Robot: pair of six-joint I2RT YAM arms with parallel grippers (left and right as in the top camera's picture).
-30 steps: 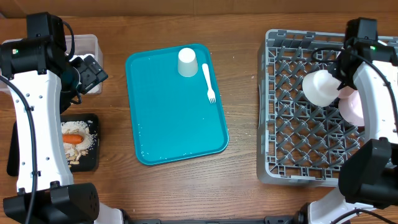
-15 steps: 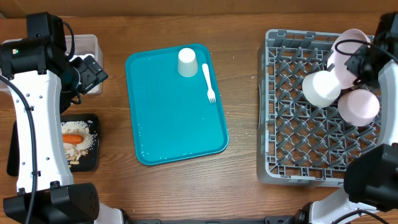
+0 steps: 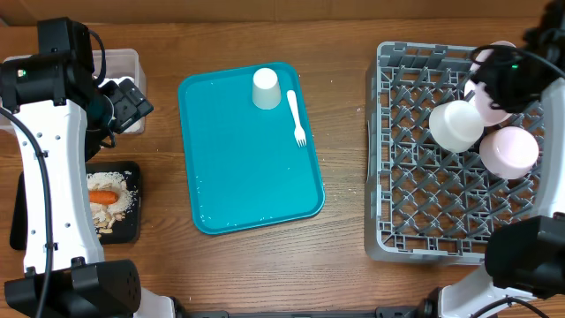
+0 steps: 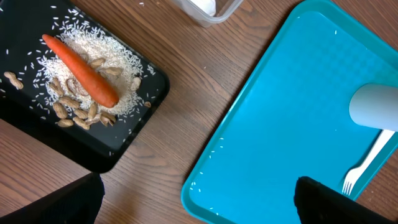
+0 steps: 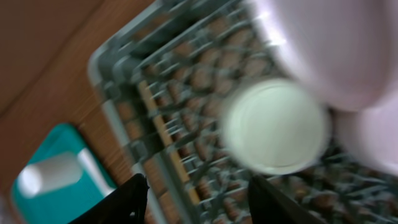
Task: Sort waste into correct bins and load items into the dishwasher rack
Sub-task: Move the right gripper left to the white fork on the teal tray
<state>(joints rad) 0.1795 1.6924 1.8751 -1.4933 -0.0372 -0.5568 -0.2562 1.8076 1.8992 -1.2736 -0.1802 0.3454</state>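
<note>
Overhead, the large square grey plastic rack (image 3: 415,203) lies beneath the right gripper (image 5: 198,186), its fingers parted and empty. The flat teal serving tray (image 4: 273,124) sits ahead of the left gripper (image 4: 199,186), whose fingers are spread wide. A small white bowl (image 5: 275,126) rests just beyond the right fingers, and the orange carrot (image 4: 81,70) lies beyond the left gripper's left finger.

A teal serving tray (image 3: 238,150) lies flat on the wooden tabletop (image 3: 344,265), left of the middle in the overhead view. It is rectangular, with rounded corners and a low raised rim. It sits slightly askew, its near end swung a little to the right. Its glossy surface carries tiny pale specks, mostly close to the rim. The tabletop is brown, with grain running left to right. A paler brown strip (image 3: 265,9) runs along its far edge.
</note>
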